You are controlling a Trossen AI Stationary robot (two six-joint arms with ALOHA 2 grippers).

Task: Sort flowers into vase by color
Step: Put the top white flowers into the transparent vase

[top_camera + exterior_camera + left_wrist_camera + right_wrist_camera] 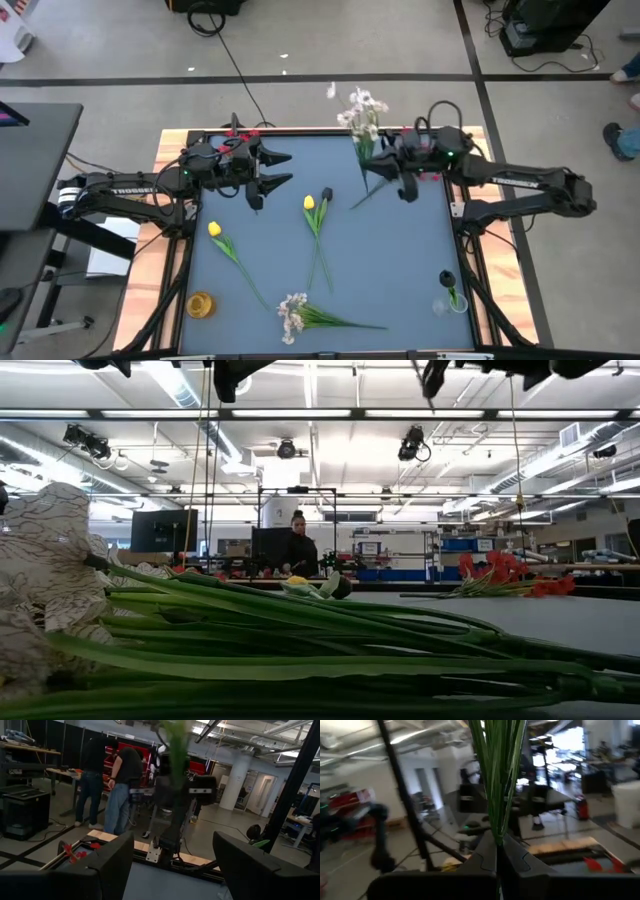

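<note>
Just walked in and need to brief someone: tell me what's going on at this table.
The right gripper is shut on a white flower spray, holding it up at the table's far right. The left gripper hangs open and empty at the far left. Two yellow tulips and another white spray lie on the table, with red flowers at the far edge. An amber vase and a clear vase stand at the near corners.

Grey concrete floor [330, 40] with black tape lines, cables trailing — open workshop, strip lights [330, 412] overhead, white column [231, 780], people standing [120, 785] at benches, red cabinets [145, 757] behind.
</note>
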